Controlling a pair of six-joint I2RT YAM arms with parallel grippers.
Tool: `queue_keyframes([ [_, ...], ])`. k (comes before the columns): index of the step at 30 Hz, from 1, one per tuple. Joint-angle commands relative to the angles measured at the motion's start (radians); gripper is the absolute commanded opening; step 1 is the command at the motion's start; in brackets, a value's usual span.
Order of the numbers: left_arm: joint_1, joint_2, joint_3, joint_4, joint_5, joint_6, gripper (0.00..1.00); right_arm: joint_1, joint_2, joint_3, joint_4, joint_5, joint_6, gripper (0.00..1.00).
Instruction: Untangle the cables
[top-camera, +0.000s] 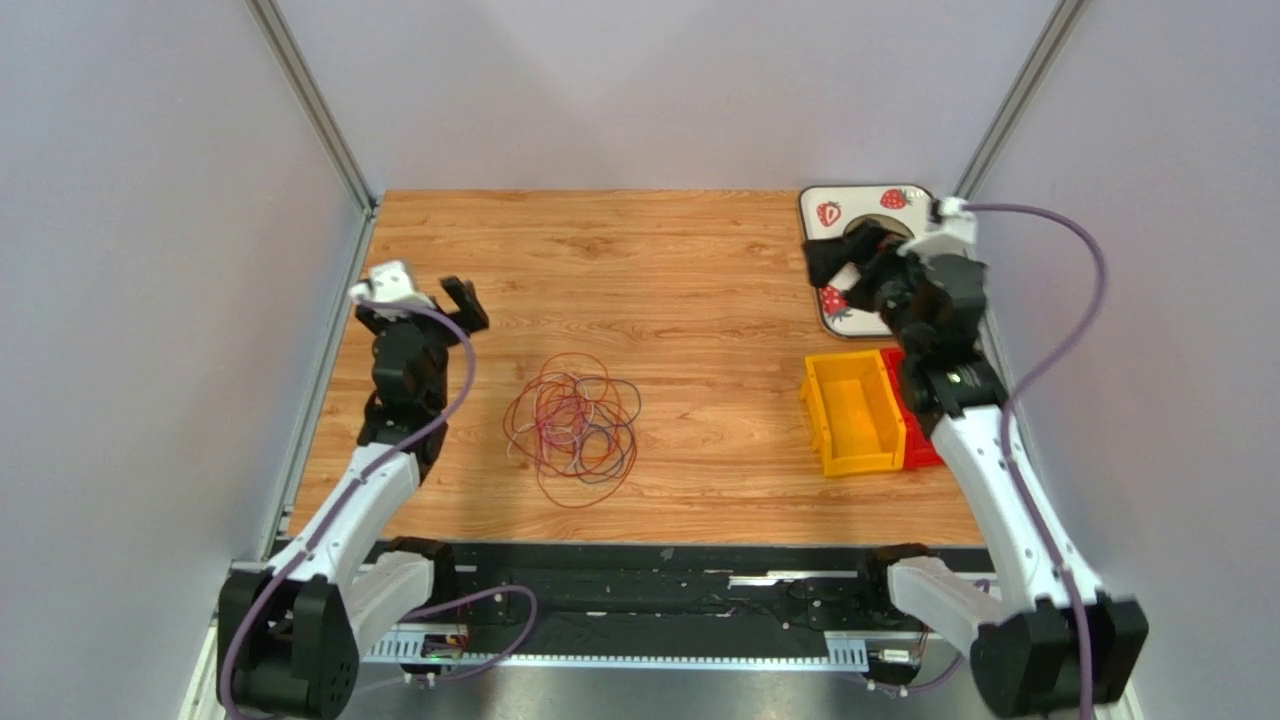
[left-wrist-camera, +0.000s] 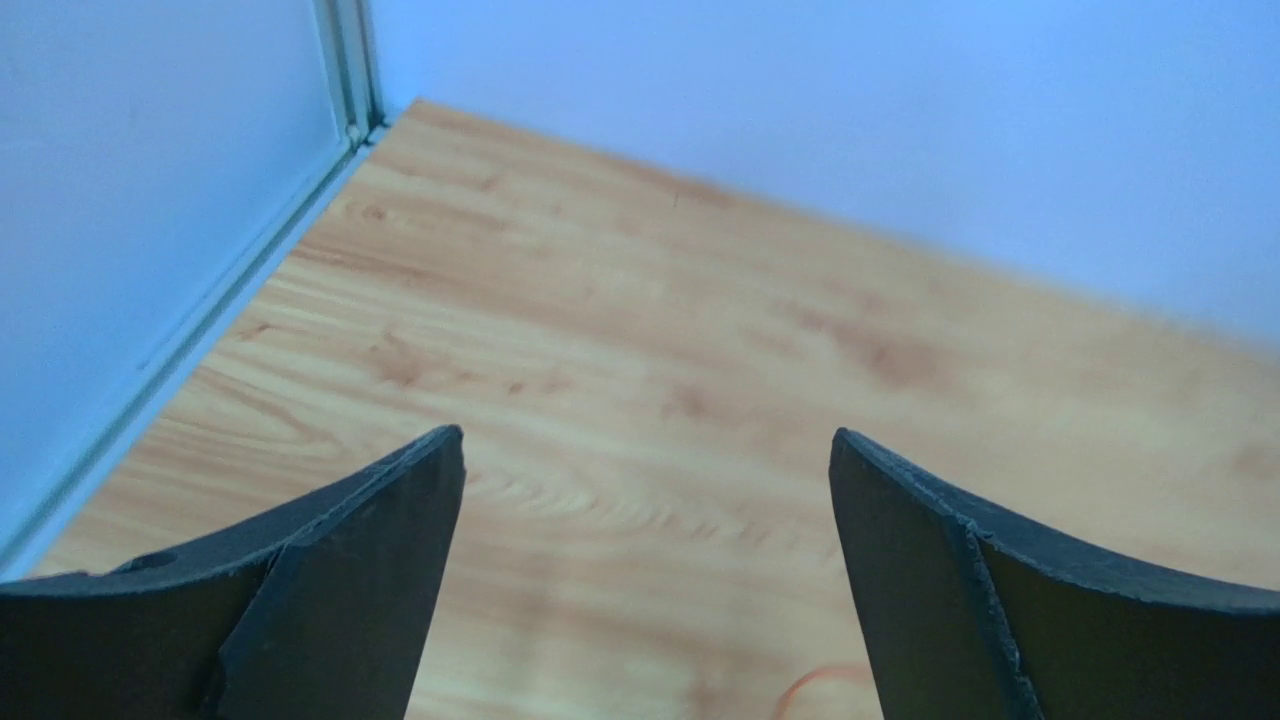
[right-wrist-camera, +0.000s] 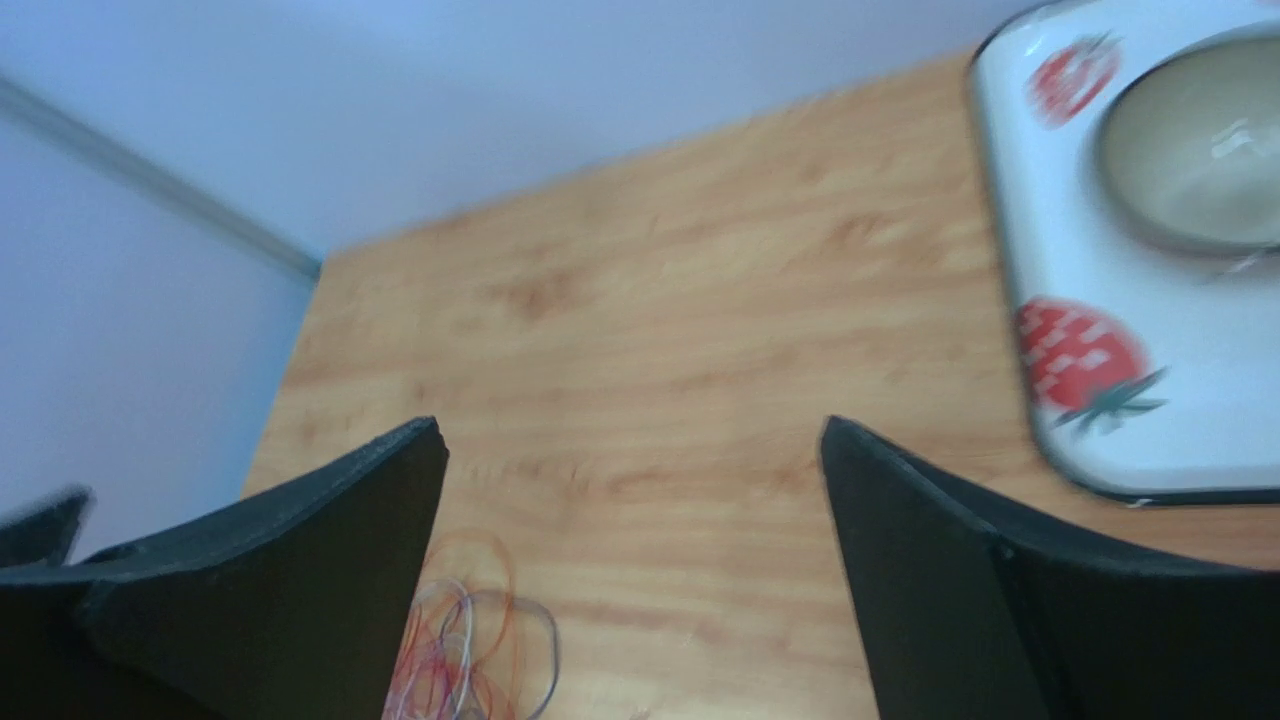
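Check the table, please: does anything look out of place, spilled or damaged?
Only the cables stand out: thin red, orange and dark loops lie knotted in one heap near the middle of the table. Nothing looks spilled or broken. The yellow bin stands upright to their right.

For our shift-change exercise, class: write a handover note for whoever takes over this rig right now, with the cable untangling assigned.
Left gripper: open, empty, above the table near its left side.
Right gripper: open, empty, by the strawberry tray at far right.
Cables: one tangled heap, centre-left, neither gripper touching it.
Done: nothing visible.
Left: separate every loop.
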Motion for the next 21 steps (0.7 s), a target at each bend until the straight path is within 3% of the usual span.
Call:
queue_keyframes([
  [1,0.089,0.012,0.142,-0.682,-0.129,-0.792,0.99,0.324,0.194,0.132,-0.114,0.145,0.004,1.00],
  [2,0.120,0.020,0.139,-0.624,0.010,-0.706,0.95,0.376,0.247,0.152,-0.114,0.278,-0.057,1.00],
  [4,0.152,0.027,0.199,-0.675,0.174,-0.598,0.92,0.429,0.300,0.183,-0.097,0.303,0.012,1.00],
  [8,0.141,-0.068,0.197,-0.693,0.213,-0.547,0.94,0.349,0.471,0.163,0.103,-0.074,0.207,1.00],
  [10,0.141,-0.149,0.155,-0.668,0.271,-0.542,0.93,0.354,0.579,0.198,0.087,-0.066,0.214,0.99],
  [15,0.129,-0.136,0.250,-0.954,0.247,-0.464,0.86,0.374,0.738,0.307,0.088,-0.096,0.166,0.98],
  [17,0.085,-0.128,0.255,-0.969,0.231,-0.430,0.84,0.374,0.789,0.312,0.120,-0.099,0.140,0.97],
  [20,-0.048,-0.088,0.281,-1.004,0.089,-0.421,0.81,0.372,0.854,0.314,0.191,-0.058,0.074,0.98],
  [21,-0.134,-0.047,0.307,-1.030,-0.018,-0.419,0.81,0.369,0.880,0.366,0.184,-0.044,0.066,0.99],
])
